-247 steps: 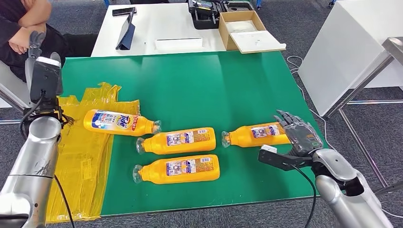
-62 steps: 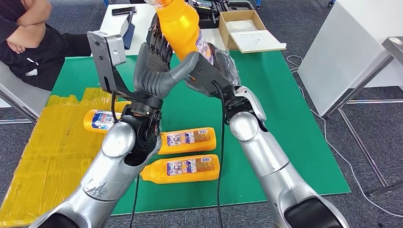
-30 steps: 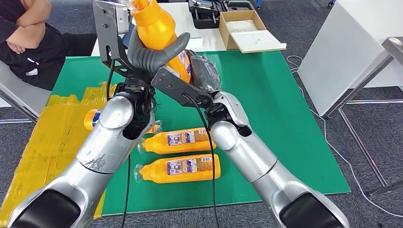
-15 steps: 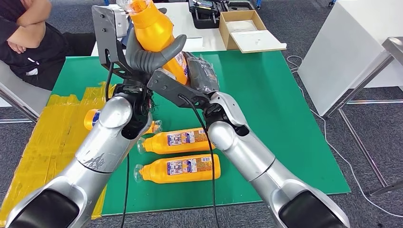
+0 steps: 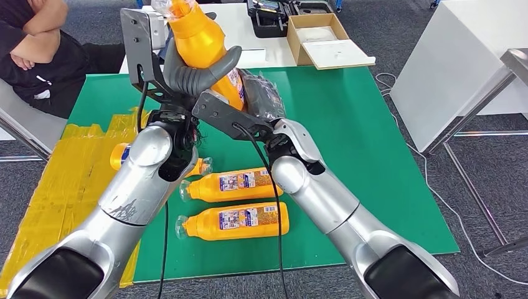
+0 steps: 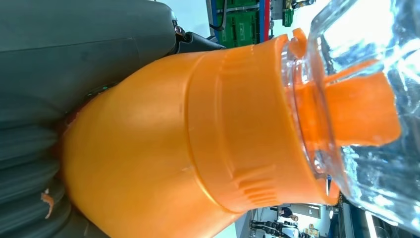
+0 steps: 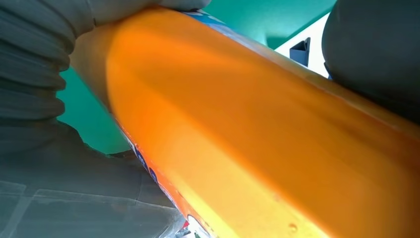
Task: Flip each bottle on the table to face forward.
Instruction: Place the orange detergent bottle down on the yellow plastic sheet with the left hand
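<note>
The left hand (image 5: pixel 198 73) is wrapped round the upper body of the raised orange bottle (image 5: pixel 202 43), its thick grey thumb hooked across the front just below the shoulder; the right hand (image 5: pixel 260 94) is closed on the same bottle lower down, at the labelled part, so both hands hold it well above the green table (image 5: pixel 348 143); the bottle stands nearly upright, its clear cap (image 6: pixel 366 99) uppermost, as the left wrist view shows close up; a two-handed hold like this probably serves to pass the bottle from one hand to the other, or to turn it about its long axis so that the front label can come round, which one hand could hardly do alone; three more bottles lie on their sides below: two orange ones (image 5: pixel 231 182) (image 5: pixel 233 221) side by side with back labels up, and a third (image 5: pixel 122 156) mostly hidden behind the left arm, on the yellow plastic sheet (image 5: pixel 62 187); they appear not yet turned; a person (image 5: pixel 37 43) sits beyond the table's far corner, arms folded.
</note>
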Tool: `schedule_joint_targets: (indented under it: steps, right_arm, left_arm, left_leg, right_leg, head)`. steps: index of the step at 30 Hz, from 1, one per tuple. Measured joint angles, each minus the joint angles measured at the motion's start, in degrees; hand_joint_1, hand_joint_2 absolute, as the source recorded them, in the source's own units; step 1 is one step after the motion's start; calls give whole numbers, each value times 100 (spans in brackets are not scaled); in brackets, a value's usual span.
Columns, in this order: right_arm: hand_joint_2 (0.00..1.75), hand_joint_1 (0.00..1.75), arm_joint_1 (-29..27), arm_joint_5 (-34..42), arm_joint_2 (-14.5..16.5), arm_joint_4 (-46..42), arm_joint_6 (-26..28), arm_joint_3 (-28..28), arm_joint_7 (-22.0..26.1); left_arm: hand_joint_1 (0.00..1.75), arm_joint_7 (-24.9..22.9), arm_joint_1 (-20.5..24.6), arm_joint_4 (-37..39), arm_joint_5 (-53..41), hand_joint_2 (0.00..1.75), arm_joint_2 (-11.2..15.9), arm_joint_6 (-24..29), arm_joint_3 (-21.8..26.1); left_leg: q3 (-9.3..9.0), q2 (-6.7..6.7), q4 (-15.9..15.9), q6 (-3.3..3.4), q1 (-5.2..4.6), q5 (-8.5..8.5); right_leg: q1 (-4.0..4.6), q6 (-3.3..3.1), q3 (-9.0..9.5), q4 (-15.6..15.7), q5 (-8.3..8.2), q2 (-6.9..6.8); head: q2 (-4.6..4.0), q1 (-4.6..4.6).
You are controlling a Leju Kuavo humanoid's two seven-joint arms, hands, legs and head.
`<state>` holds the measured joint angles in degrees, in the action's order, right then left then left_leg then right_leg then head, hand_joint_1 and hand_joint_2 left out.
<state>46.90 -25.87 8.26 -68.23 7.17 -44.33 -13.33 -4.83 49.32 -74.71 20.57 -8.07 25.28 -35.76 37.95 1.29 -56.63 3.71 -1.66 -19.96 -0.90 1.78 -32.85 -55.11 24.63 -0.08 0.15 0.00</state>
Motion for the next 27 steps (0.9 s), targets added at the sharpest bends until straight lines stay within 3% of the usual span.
schedule_joint_targets:
  steps: [3,4,17,27]
  right_arm:
    - [44,0,12,30,1,47,8,-20,20]
    - [0,0,14,40,2,67,11,-32,41]
    - [0,0,101,16,-16,208,-72,-173,183]
    - [0,0,145,-429,-219,246,-428,-412,330]
  left_arm:
    - [175,-1,5,37,0,175,0,-38,8]
    - [175,-2,12,47,-3,175,0,-54,9]
    - [175,53,33,170,-261,175,118,-270,74]
    - [175,198,45,330,-747,175,282,-335,391]
  left_leg:
    - [0,0,0,0,0,0]
    - [-1,0,0,0,0,0]
    - [-3,-4,0,0,0,1]
    - [-3,-4,0,-1,0,1]
  right_leg:
    - [0,0,0,0,0,0]
    - [0,0,0,0,0,0]
    - [0,0,-2,0,0,2]
    - [0,0,-2,0,0,2]
  head:
    - [0,-1]
    - [0,-1]
    - [0,-1]
    - [0,-1]
